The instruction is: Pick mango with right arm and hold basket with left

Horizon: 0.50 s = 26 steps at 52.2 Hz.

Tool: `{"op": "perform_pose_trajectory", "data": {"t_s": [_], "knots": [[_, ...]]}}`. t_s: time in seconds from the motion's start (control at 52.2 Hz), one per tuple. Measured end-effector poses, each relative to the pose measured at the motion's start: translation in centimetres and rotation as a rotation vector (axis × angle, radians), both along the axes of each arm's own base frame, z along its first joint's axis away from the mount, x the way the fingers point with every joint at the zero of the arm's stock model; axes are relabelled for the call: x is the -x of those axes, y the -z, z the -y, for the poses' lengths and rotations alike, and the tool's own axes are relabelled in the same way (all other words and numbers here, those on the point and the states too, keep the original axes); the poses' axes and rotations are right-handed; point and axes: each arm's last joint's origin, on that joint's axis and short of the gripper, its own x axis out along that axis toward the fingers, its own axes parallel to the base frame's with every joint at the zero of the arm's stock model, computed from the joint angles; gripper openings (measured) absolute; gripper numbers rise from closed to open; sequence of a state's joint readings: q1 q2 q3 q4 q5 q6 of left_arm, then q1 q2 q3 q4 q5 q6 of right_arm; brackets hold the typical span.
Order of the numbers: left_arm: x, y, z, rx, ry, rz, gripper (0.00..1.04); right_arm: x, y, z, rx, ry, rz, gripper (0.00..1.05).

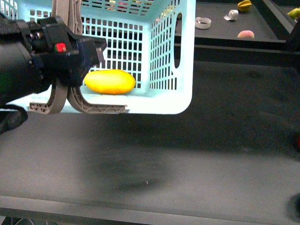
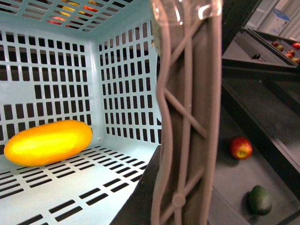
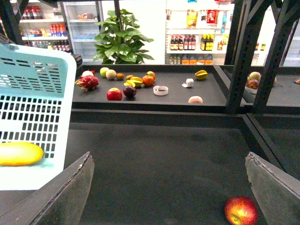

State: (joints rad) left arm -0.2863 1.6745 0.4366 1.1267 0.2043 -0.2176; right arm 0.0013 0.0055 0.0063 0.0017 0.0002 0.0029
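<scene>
Dark table (image 1: 211,154) bears basket (image 1: 164,56); left end effector (image 1: 77,105) partly hides mango (image 1: 110,81).

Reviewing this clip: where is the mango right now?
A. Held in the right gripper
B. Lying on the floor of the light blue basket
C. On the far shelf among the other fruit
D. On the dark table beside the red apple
B: the mango lies on the slotted floor of the basket, and the right gripper is open with nothing between its fingers.
</scene>
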Motion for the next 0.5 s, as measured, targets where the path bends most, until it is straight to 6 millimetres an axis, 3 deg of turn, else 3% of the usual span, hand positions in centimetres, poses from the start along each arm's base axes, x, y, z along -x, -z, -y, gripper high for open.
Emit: {"op": "perform_pose_trajectory", "data": {"t_s": [0.287,0.498], "knots": [[-5.4,-1.0,-2.0,0.265,-0.205,-0.042,0.06,0.0,0.0,0.0,0.0,0.0,0.0,0.96],[-11.2,-0.9,-4.7,0.563,-0.462,-0.13,0.06,0.0,0.0,0.0,0.0,0.0,0.0,0.96]]}}
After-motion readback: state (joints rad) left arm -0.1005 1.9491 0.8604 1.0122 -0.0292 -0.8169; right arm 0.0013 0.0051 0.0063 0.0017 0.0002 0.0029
